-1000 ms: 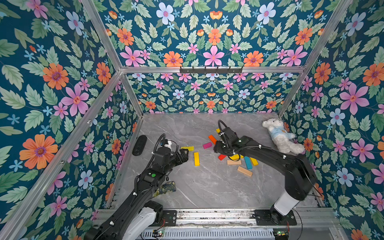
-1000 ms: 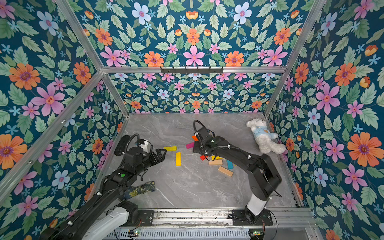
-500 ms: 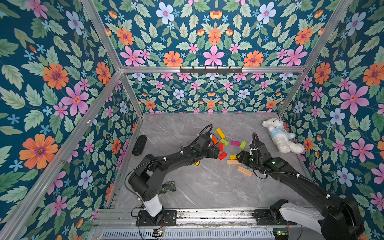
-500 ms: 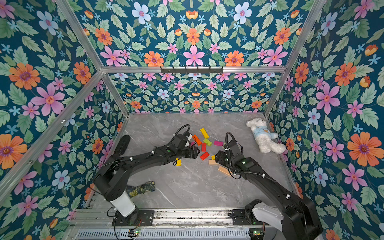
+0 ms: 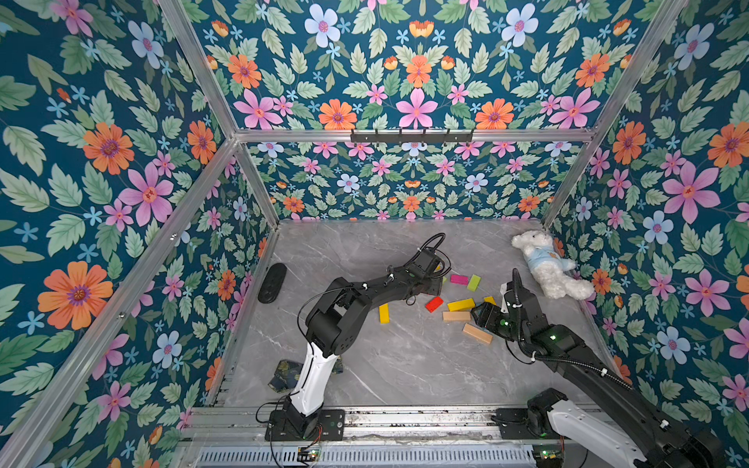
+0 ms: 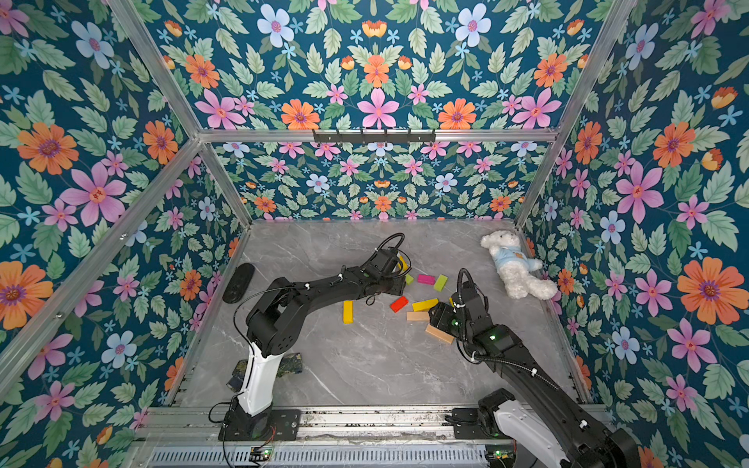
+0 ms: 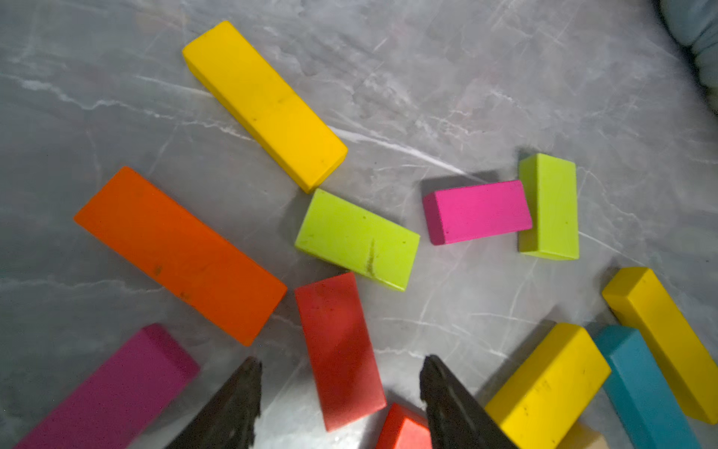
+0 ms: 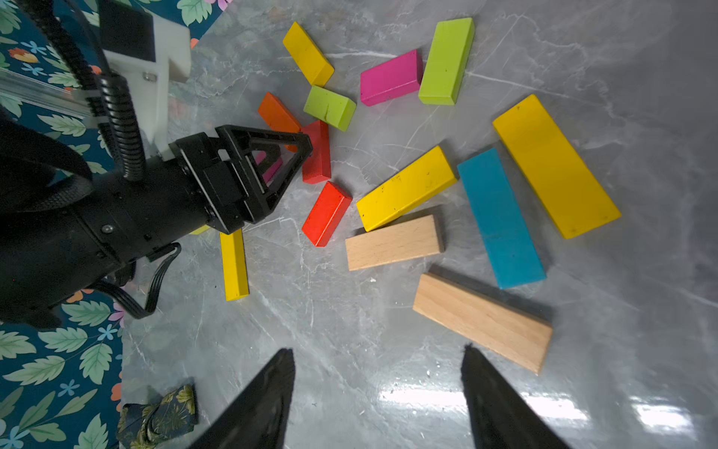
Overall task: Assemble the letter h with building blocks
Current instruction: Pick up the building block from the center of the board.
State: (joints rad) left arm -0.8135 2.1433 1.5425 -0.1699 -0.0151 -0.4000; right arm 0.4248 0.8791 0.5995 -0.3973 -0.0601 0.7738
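**No h on the worktop (image 5: 405, 364): you had the whole letter left to build.**
Nearest, your right end effector (image 8: 377, 348) hung with jaws apart and empty, near a plain wood bar (image 8: 481, 320). The building blocks (image 5: 460, 304) lay scattered flat toward 3 o'clock of the worktop's middle, with none lined up as stem or arch. Farther off, your left end effector (image 7: 340, 359) straddled a red block (image 7: 338, 350), jaws apart and not clamped. No container showed.

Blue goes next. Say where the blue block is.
In the right wrist view the blue block lies between a yellow block and a wider yellow block, ahead of the right pincer.
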